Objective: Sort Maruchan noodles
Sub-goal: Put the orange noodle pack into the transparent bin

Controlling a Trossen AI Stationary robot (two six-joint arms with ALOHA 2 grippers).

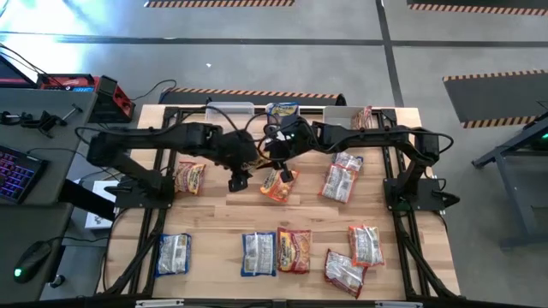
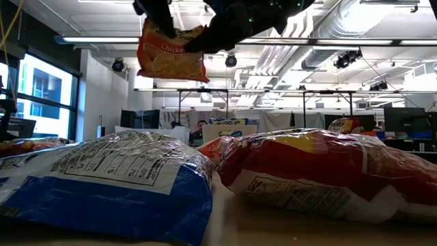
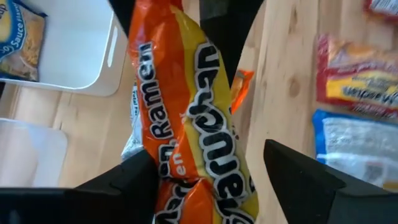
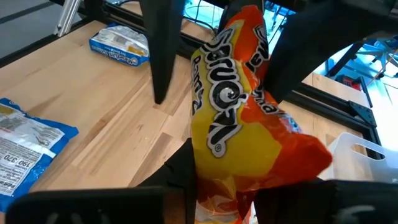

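An orange-and-yellow Maruchan packet [image 1: 278, 185] is up in the air over the middle of the table, and both grippers meet at it. My right gripper [image 4: 236, 186] is shut on it. My left gripper [image 3: 205, 177] is open, one finger on either side of the same packet [image 3: 193, 106]. In the low view the packet [image 2: 171, 53] hangs high above the table, under the dark grippers. Several more packets lie flat on the table: orange-red [image 1: 188, 177], pink-and-white [image 1: 341, 180], blue-and-white [image 1: 257, 254]. My right gripper pinches the orange packet between its two fingers at the end nearest its wrist [image 4: 239, 158]. The packet is lifted clear of the table and hangs below the grippers, slightly tilted [image 2: 171, 53]. My left gripper: one finger [image 3: 134, 177] lies against the packet's edge in the picture, but I cannot tell whether it touches.
Pale bins stand along the far edge [image 1: 229, 109], [image 1: 342, 111]; the middle one [image 1: 282, 109] holds a blue packet. A pink packet [image 1: 364, 117] lies at the far right. Along the near edge lie blue [image 1: 173, 254], orange [image 1: 294, 250] and pink [image 1: 366, 245] packets.
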